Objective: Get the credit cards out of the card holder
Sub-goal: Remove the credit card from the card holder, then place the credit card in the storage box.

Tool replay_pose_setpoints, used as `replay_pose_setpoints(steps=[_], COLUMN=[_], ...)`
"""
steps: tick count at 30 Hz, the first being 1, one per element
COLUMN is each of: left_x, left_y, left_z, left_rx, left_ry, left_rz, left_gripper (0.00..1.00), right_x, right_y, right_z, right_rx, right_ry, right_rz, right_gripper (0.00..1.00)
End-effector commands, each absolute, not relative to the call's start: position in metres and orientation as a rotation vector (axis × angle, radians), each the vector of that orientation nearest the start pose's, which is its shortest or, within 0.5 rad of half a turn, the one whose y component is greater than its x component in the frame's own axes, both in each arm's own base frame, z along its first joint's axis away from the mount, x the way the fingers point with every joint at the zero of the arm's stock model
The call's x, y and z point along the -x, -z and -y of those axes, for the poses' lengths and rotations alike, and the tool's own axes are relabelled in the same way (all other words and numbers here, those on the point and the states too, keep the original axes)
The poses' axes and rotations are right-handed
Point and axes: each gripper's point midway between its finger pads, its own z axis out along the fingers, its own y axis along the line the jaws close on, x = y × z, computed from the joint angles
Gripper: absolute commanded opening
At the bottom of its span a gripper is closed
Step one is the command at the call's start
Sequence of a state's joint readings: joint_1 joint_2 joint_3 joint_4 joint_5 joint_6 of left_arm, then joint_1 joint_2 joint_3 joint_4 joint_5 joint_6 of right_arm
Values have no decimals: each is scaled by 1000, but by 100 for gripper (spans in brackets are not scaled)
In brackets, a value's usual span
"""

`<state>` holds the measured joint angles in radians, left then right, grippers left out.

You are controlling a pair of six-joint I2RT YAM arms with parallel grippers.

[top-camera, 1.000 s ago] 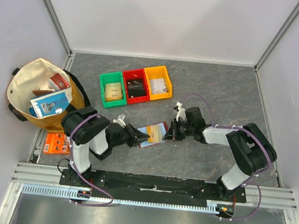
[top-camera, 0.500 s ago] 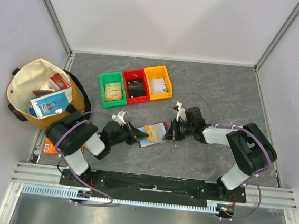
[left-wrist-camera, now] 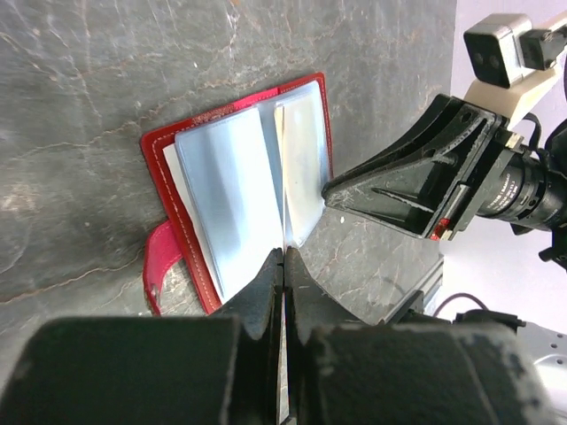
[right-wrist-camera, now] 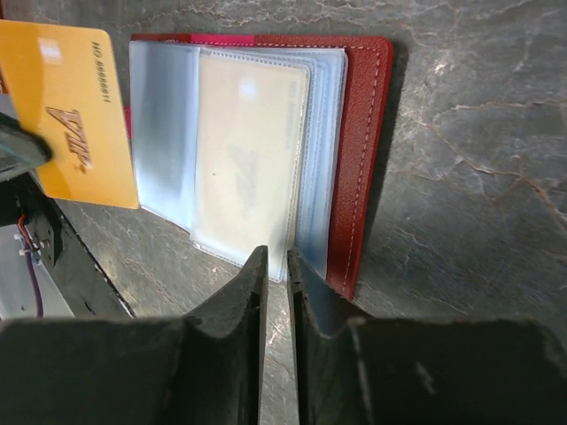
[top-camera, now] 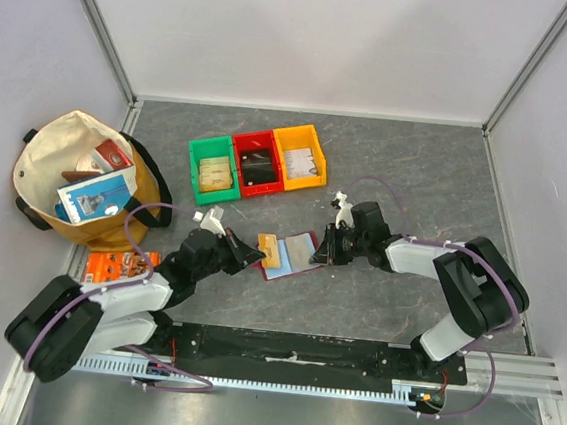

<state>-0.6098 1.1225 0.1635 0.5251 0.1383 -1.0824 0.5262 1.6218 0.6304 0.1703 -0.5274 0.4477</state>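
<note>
While a yellow card is pinched by the left hand, the dark-red card holder (clear sleeves fanned) is laid open; the right hand is slightly open.

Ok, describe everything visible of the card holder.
The card holder lies open flat on the grey table. Dark red leather-like cover, pale stitching, a strap tab at one side. Clear blue-grey sleeves fan out; one holds a pale card. The right fingers sit at the sleeves' edge, slightly open. The gold card, pinched by the left fingers, sits at its opposite edge.
</note>
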Motion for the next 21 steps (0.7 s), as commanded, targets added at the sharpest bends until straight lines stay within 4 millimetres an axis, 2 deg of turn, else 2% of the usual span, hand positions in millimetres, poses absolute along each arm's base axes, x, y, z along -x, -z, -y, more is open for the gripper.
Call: replay_pose_setpoints(steps=[1,4,6,10,13,16,21], left_x=[-218,-222,-224,-231,-234,-235,-234], left_y=[-63,-84,-100,-138,-163,-188,-215], left_z=[202,200,200,199,200,202,207], left_rx=[418,431,447,487,501,496,499], left_ry=[998,1032,1073,1150,1214,1274,1364], left_rz=[-2173,-2094,-2038,-1892,-1806,-1729,-1640], left_gripper=[2,2,2,2,2,2,2], right_x=[-253,-259,-265,-266,-262,-252,-237], right_y=[-29,-52,-75,-119,-151,-171,-202], right_z=[-247,-251,-254,-271,-287,-308,-340], right_rx=[341,314,280,230,210,229,227], right_ry=[-931,-961,-990,-1150,-1285,-1403,-1598], right_rz=[-2491,-2424,-2348,-2179,-2057,-1986,-1853], right_gripper=[27,43,53,66,70,71,71])
